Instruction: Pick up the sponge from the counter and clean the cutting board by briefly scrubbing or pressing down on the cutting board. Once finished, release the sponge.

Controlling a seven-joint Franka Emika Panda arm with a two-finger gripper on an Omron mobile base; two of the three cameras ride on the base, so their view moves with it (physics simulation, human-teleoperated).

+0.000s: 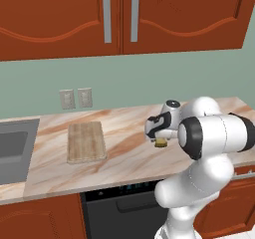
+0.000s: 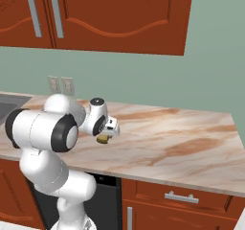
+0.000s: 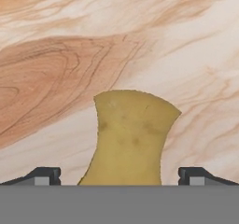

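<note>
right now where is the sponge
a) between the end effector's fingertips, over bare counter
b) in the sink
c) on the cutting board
a: the hand view shows the sponge between the two fingertips with marbled counter behind it, well apart from the cutting board.

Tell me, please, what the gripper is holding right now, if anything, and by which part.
It cannot be told. The sponge lies between the finger tips, which stand apart from its sides, under the gripper; no contact shows.

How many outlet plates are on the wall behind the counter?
2. Both sit side by side on the green wall above the counter: one outlet plate on the left, the other just right of it, above the cutting board.
</note>
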